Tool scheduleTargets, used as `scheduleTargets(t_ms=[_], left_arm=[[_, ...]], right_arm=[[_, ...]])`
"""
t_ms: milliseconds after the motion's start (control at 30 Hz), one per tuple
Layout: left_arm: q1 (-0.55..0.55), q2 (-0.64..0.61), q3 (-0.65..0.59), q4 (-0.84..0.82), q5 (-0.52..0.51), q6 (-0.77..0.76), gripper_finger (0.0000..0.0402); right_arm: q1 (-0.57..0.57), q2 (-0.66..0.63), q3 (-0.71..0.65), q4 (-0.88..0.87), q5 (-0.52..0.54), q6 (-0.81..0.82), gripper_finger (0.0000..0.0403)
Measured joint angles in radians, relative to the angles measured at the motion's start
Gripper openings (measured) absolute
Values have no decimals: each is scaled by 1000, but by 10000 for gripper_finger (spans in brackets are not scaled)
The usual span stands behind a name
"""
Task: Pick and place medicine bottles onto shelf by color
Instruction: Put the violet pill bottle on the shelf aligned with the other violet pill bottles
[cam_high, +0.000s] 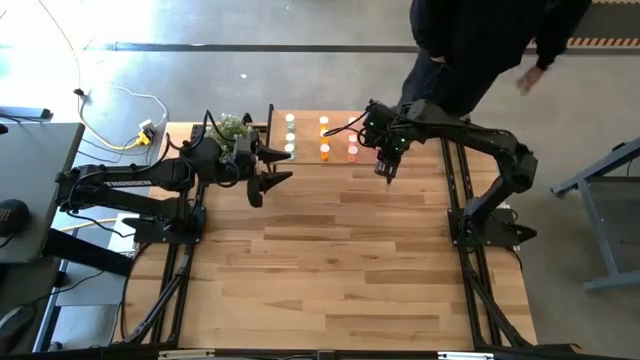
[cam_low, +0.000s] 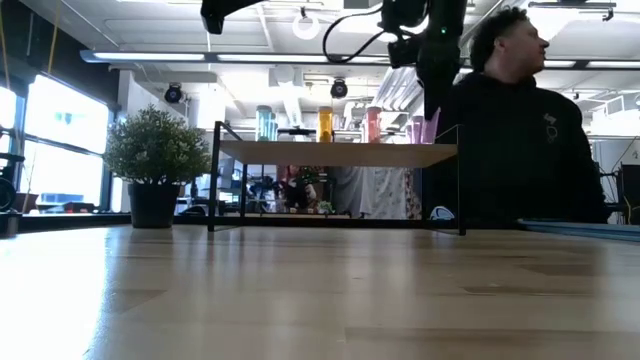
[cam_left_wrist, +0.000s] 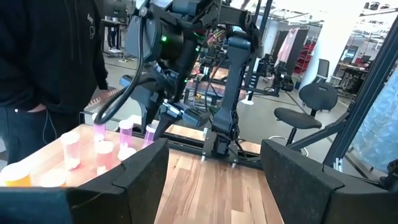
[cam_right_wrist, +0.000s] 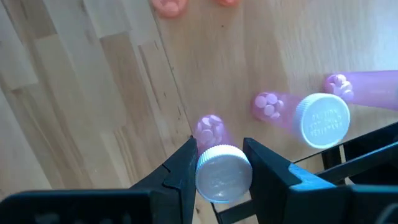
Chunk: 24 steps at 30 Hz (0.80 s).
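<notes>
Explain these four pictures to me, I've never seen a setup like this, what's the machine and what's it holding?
It is a robot with two dark arms fixed at a wooden table, each ending in a two-finger gripper. One picture looks straight down, one looks level across the tabletop, and two come from cameras on the arms' wrists. At the table's far edge stands a small shelf carrying tiny white-capped medicine bottles grouped by color, beside a little potted plant. The right gripper hangs over the shelf's purple end, closed on a purple bottle. The left gripper waits open near the plant, holding nothing. A person in black stands behind the table.
</notes>
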<state>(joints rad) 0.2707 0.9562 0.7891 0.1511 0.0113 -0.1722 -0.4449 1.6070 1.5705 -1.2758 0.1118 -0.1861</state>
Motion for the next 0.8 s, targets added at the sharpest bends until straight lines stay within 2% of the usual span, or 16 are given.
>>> scheduleTargets(t_ms=[200,800], left_arm=[[0,0,0,0,0,0,243],[0,0,0,0,0,1,243]], right_arm=[[16,13,0,2,50,-6,103],[16,14,0,11,44,-25,111]])
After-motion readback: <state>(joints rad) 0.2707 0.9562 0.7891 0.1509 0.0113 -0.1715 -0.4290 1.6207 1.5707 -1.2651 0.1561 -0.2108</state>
